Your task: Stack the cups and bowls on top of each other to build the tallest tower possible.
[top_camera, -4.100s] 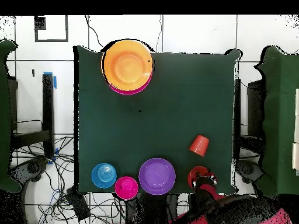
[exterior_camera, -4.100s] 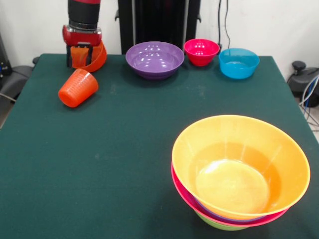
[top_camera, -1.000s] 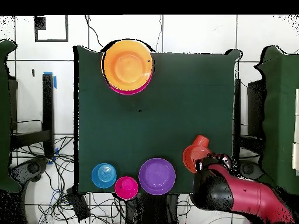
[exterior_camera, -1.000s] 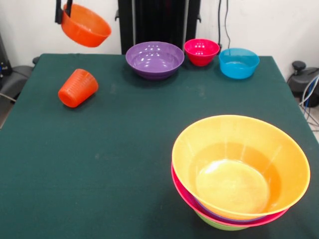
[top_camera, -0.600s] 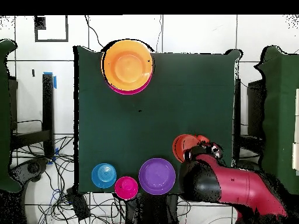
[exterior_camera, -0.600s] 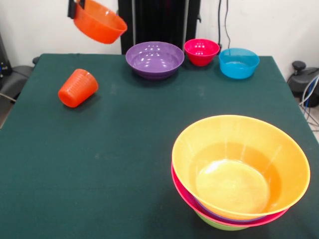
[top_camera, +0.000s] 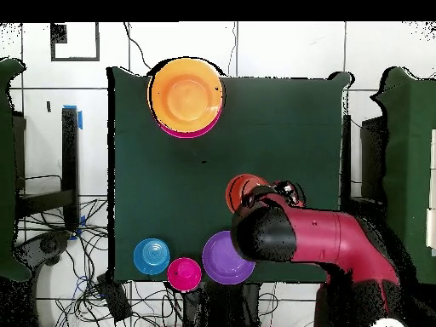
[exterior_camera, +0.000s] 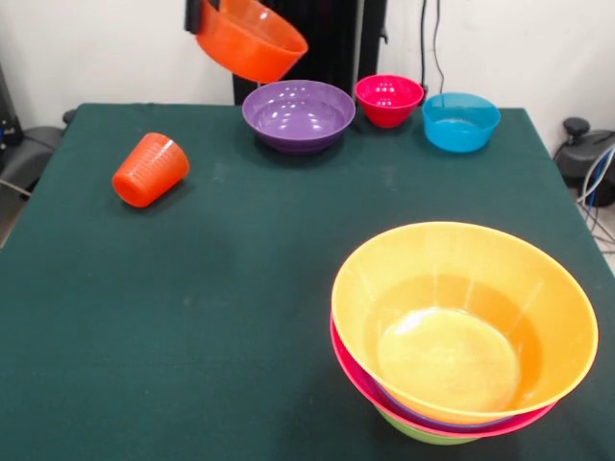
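While the small orange bowl (exterior_camera: 252, 40) hung tilted in the air above the table's (exterior_camera: 192, 317) far edge, the gripper (exterior_camera: 195, 13) was clamped on its rim at the upper left, with only the dark fingertips showing at the top of the front view. From overhead, the bowl (top_camera: 242, 191) showed just beyond the red and black arm (top_camera: 315, 243), which reached across from the right and covered part of the purple bowl (top_camera: 226, 259).

In the front view the purple bowl (exterior_camera: 298, 114) sat upright on the table, just below and right of the lifted bowl. The magenta-red bowl (exterior_camera: 388, 99) stood next to it, and the blue bowl (exterior_camera: 460, 120) next to that, the three in a row along the far edge.

The orange-red tumbler (exterior_camera: 150, 170) lay on its side at the left, well apart from the bowls, its mouth pointing up-right.

The tower (exterior_camera: 461, 331) stood at the near right corner: the large orange bowl (exterior_camera: 463, 317) uppermost, open side up, with the pink rim (exterior_camera: 351, 369) beneath it and a sliver of green (exterior_camera: 423, 434) lowest. A thin purple edge showed between the orange and the pink. The top bowl held nothing.
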`<state>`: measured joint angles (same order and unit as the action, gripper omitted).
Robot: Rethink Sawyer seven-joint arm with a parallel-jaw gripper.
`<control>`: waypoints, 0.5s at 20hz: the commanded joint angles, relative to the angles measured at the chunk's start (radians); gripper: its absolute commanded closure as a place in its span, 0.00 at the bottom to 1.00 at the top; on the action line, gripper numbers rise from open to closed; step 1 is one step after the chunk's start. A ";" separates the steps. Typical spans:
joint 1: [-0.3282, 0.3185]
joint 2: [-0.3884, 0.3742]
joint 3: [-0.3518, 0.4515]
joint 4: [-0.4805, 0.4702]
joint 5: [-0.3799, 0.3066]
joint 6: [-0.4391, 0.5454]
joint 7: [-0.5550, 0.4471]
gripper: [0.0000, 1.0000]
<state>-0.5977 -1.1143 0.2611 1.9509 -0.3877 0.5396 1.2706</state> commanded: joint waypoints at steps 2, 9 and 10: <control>0.103 0.083 0.078 -0.214 0.085 0.275 0.095 1.00; 0.158 0.157 0.069 -0.376 0.112 0.381 0.106 1.00; 0.164 0.169 0.068 -0.397 0.114 0.393 0.105 1.00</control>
<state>-0.4705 -1.0459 0.2714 1.6985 -0.2940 0.7961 1.2706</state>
